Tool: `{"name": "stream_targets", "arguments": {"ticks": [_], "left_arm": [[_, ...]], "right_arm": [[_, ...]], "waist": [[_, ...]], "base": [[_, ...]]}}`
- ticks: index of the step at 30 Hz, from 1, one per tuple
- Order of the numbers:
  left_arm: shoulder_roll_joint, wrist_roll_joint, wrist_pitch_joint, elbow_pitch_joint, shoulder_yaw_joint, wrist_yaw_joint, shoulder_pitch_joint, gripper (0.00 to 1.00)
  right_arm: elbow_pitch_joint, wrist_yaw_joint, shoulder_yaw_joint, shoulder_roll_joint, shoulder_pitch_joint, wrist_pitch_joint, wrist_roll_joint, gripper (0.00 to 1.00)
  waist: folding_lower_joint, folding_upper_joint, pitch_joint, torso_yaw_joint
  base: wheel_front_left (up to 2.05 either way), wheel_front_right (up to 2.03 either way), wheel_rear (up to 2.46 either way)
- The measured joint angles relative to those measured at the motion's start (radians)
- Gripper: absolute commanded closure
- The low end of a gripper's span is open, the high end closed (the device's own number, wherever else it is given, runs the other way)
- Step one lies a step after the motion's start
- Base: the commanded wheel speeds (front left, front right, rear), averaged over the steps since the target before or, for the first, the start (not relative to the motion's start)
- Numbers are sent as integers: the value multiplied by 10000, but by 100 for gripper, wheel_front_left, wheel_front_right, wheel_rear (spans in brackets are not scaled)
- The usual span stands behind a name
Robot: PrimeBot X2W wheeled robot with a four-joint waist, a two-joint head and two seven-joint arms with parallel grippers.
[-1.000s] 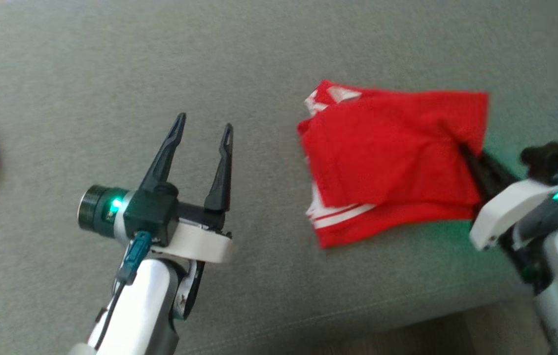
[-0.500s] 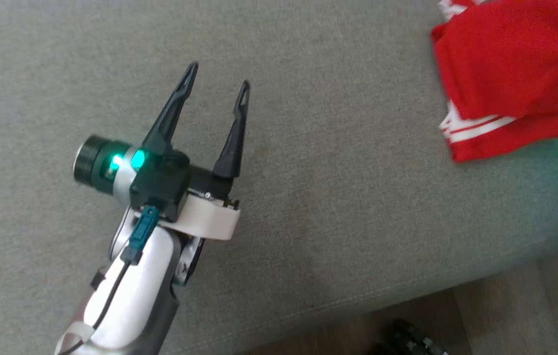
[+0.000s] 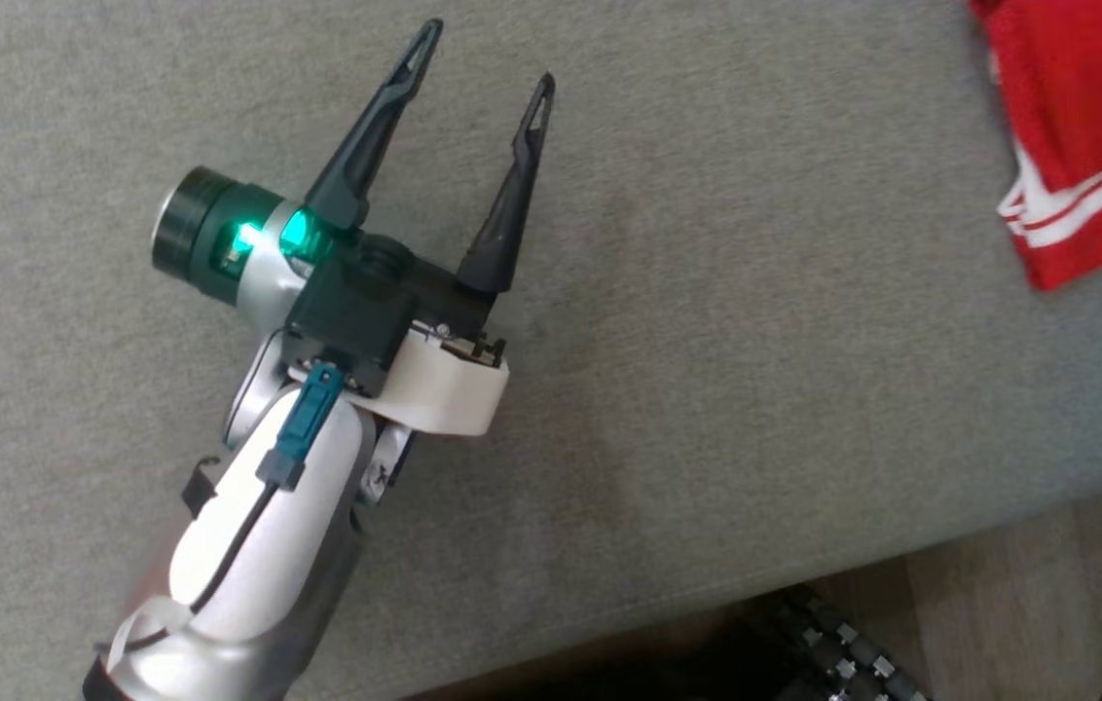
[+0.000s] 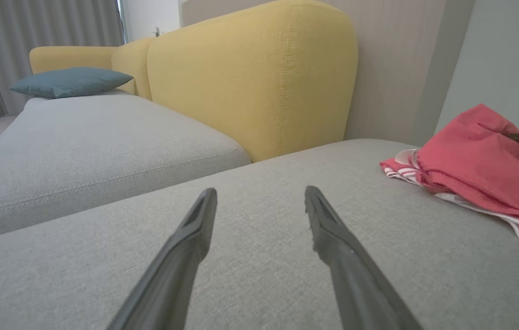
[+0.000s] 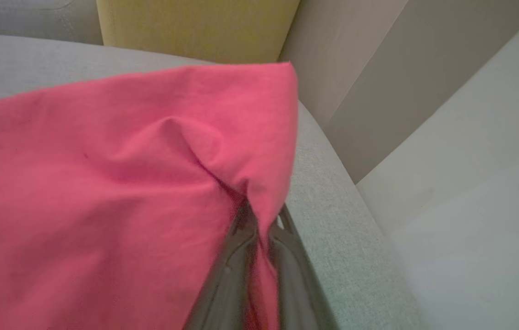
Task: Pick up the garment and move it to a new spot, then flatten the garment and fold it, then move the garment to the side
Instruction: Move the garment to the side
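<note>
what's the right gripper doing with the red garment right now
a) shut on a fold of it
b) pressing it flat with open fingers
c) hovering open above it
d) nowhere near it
A: in the right wrist view the right gripper has its jaws drawn together with a fold of the red garment pinched between them.

You've got a wide stretch of bare grey seat cushion (image 3: pixel 755 389) ahead of and around your left gripper (image 3: pixel 488 54). In the way: yellow backrest (image 4: pixel 250 78) at the far side, red garment (image 3: pixel 1086 117) off right (folded up), wall (image 5: pixel 470 192) just past that.
</note>
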Motion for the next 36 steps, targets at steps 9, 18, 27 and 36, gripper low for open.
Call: {"name": "stream_targets", "arguments": {"ticks": [9, 18, 27, 36], "left_arm": [[65, -4, -31, 54, 63, 36, -19, 0], [167, -255, -48, 211, 330, 382, 347, 0], [255, -907, -115, 249, 807, 1060, 1975, 0], [290, -1361, -117, 284, 1384, 1536, 2985, 0]], "right_arm": [[986, 0, -593, 284, -299, -583, -876, 0], [190, 0, -865, 1279, 621, -2102, -1348, 0], [-3298, 0, -349, 3346, 3895, -2385, -1329, 0], [-5889, 0, 270, 4142, 5570, -1467, -1335, 0]], "waist": [[0, 0, 62, 195], [0, 0, -955, 205], [0, 1, -2510, 609], [0, 1, -3393, 1648]], "base": [[0, 0, 0], [0, 0, 0], [0, 0, 0], [0, 0, 0]]}}
